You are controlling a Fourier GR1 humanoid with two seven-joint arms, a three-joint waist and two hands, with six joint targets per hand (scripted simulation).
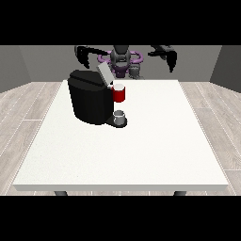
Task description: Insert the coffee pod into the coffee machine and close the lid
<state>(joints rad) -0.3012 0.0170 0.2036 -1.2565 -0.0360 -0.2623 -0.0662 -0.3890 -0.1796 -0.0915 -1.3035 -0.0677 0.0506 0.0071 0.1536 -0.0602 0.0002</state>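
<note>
A white worktop [141, 150] lies mostly bare; the coffee machine [90, 96], lid [104, 73] raised, stands upper left. Both robot hands, at the view's left [84, 54] and right [170, 59], hang with nothing in them; how their fingers lie, I cannot tell.

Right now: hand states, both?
Hand at the view's left: raised off the table, holding nothing; fingers cannot be told.
Hand at the view's right: raised, holding nothing; fingers cannot be told.

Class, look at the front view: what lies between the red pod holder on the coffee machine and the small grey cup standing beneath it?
Nothing. In the front view the gap between the red pod holder and the grey cup is bare.
</note>
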